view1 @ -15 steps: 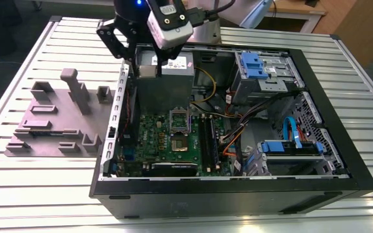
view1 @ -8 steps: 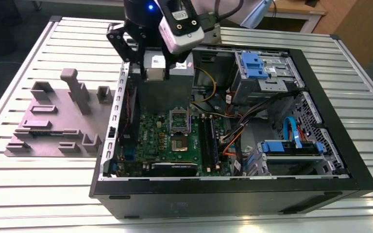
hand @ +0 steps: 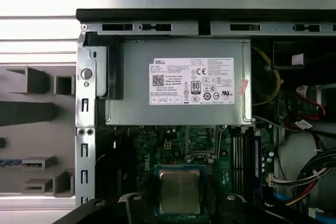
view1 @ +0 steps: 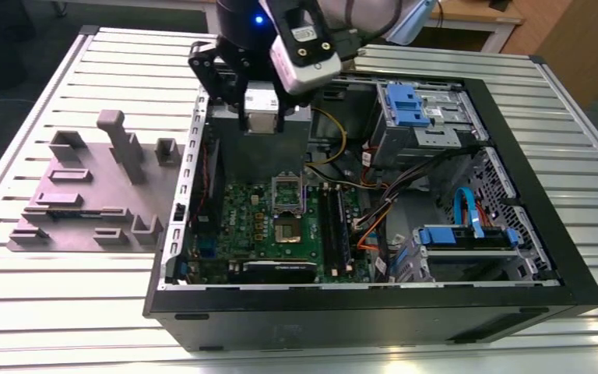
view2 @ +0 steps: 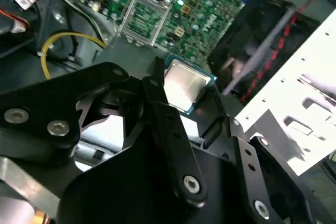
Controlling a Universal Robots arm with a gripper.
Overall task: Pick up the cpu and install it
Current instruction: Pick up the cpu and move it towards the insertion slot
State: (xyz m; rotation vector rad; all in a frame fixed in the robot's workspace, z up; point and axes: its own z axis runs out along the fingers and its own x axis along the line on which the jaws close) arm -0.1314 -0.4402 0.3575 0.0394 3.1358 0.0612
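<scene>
The cpu (hand: 180, 186) is a flat square chip with a silvery top and a thin blue-green rim. My gripper (hand: 180, 199) is shut on it, one black finger on each side. In the second wrist view the cpu (view2: 185, 83) hangs between the fingers (view2: 157, 103) above the green motherboard. The open socket (view2: 144, 17) with its shiny metal frame lies a short way beyond it. In the exterior view my gripper (view1: 261, 117) hovers over the far end of the open computer case (view1: 548, 257), with the socket (view1: 287, 212) nearer the camera on the board.
A big grey power supply (hand: 178, 82) with a white label sits at the case's far end beside the socket. Blue drive brackets (view1: 416, 105) and loose cables (view1: 382, 202) fill the exterior view's right. A grey fixture block (view1: 81, 195) lies on the slatted table at its left.
</scene>
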